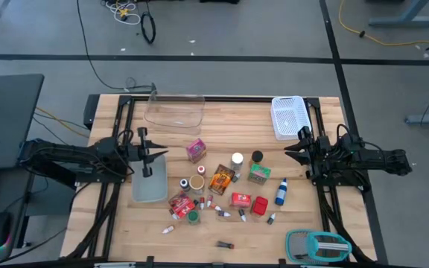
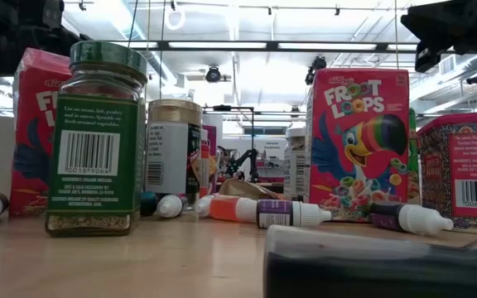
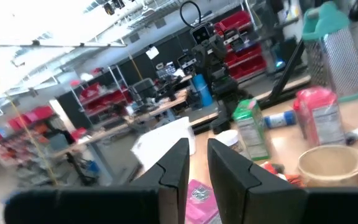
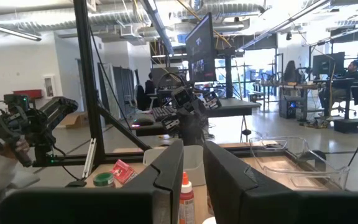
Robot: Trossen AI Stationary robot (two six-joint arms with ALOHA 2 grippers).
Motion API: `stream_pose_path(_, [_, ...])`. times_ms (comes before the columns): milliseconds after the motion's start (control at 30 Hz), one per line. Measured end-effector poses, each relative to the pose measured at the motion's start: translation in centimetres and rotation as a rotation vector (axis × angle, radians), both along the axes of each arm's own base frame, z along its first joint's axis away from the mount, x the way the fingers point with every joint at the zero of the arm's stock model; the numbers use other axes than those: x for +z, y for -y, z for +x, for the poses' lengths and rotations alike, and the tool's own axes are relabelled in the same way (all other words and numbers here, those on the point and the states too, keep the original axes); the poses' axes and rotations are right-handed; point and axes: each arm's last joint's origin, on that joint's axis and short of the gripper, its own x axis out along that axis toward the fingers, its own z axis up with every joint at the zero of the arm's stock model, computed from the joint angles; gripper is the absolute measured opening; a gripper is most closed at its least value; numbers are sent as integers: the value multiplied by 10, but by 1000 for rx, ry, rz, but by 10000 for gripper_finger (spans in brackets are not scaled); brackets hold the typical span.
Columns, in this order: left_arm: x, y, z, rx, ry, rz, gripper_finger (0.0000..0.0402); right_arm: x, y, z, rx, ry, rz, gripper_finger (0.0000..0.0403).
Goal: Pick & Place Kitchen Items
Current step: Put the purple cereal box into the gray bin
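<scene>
Landmark: the grey bin, on the wooden tabletop toward the left arm's side.
Left gripper: hovers over the grey bin's far end, holding nothing; in its wrist view the jaws stand close together with a narrow gap between the fingers.
Right gripper: well across the tabletop from the grey bin, just beside the white mesh basket, holding nothing; jaws likewise nearly closed, a thin gap between them.
Kitchen items: scattered between the grey bin and the right arm, none inside the bin.
Pink box: near the bin's far right corner.
Green-lidded jar: beyond the bin's near right corner, beside a red box.
Orange packet: right of the bin, about mid-tabletop.
Green box, blue bottle: farther right, toward the right arm.
Tiny vials: lying flat among the boxes.
Clear tray: behind the bin, at the tabletop's far edge.
Teal-and-grey gadget: far from the bin, at the near right corner.
</scene>
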Motion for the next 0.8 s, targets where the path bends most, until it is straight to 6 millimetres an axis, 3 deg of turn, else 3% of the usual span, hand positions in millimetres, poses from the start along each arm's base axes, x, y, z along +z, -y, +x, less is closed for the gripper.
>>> stream_pose_path(133, [0,2,0,-110,29,-276,68,0,0,0,0,0,0,73])
stream_pose_path(233, [2,2,0,-138,57,-373,68,0,0,0,0,0,0,73])
stream_pose_path(633, [13,0,-2,-84,171,-393,69,0,0,0,0,0,0,73])
stream_pose_path(800, [26,-2,1,-36,197,-409,91,0,0,0,0,1,0,73])
